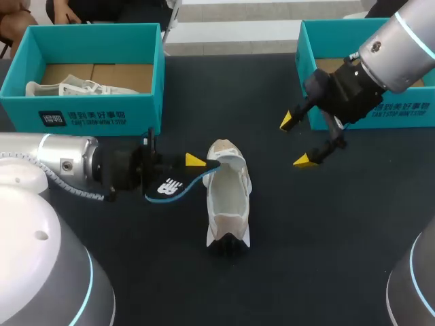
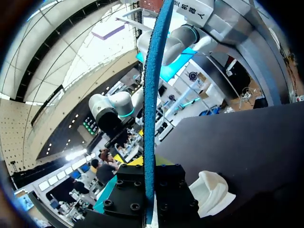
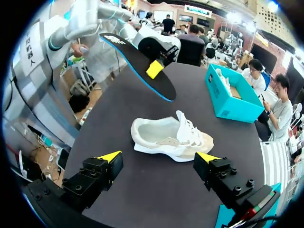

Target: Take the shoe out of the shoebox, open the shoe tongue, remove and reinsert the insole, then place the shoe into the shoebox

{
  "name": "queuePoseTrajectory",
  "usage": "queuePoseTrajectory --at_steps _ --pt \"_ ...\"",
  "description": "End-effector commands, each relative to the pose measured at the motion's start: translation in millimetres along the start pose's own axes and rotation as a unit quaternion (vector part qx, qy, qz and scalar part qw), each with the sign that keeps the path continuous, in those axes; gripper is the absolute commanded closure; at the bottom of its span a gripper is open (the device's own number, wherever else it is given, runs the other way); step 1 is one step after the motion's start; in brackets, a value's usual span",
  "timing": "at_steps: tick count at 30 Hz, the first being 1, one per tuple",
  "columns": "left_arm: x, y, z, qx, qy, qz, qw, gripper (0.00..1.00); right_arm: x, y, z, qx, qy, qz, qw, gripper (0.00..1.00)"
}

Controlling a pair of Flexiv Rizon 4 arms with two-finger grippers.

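Insole (image 1: 170, 187) with white logo pinched in left gripper (image 1: 192, 167), white shoe (image 1: 228, 197) nearby, right gripper (image 1: 299, 140) spread apart

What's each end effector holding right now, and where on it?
Left end effector: the insole, clamped on its flat faces about mid-length. Right end effector: open, holding nothing.

The shoe (image 1: 228, 204) is off-white with beige panels. The insole (image 1: 173, 187) is black and blue-edged, with a white mark. Teal shoebox (image 1: 143, 112) — dark table (image 1: 306, 231).
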State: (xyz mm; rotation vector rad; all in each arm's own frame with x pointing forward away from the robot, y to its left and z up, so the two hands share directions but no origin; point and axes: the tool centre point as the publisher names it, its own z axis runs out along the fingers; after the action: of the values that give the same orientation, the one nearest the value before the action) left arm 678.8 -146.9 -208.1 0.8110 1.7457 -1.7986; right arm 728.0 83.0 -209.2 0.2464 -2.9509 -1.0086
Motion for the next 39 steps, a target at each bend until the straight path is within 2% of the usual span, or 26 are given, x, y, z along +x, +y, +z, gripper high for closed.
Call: queuePoseTrajectory --at_steps 1,9,10,12,16,22,30,33,39 --pt "0.2 4 -2 0.005 0.001 0.002 1.000 1.00 -4.0 1.5 1 0.002 0.004 0.001 1.000 0.00" --pt "0.2 4 -2 0.005 0.001 0.002 1.000 1.00 -4.0 1.5 1 0.002 0.004 0.001 1.000 0.00" --pt "0.2 4 -2 0.005 0.001 0.002 1.000 1.00 -5.7 0.4 5 0.016 -0.013 -0.018 1.000 0.00" --pt "8.7 -1 2 0.024 -0.004 -0.024 0.999 1.00 -6.7 -5.3 17 0.014 -0.033 -0.026 0.999 0.00" --pt "30.6 -10 8 0.035 0.000 -0.042 0.999 1.00 -7.8 -8.2 37 0.003 -0.056 -0.038 0.998 0.00" --pt "46.2 -16 6 0.042 -0.008 -0.041 0.998 1.00 -6.3 -11.4 57 0.003 -0.054 -0.055 0.997 0.00" --pt "50.3 -18 10 0.048 -0.021 -0.043 0.998 1.00 2.8 -12.4 86 -0.003 -0.051 -0.057 0.997 0.00" --pt "50.2 -16 14 0.049 -0.021 -0.046 0.998 1.00 3.4 -7.0 100 0.000 -0.043 -0.066 0.997 0.00" --pt "45.2 -13 17 0.049 -0.022 -0.045 0.998 1.00 3.4 -7.0 100 0.000 -0.043 -0.066 0.997 0.00"
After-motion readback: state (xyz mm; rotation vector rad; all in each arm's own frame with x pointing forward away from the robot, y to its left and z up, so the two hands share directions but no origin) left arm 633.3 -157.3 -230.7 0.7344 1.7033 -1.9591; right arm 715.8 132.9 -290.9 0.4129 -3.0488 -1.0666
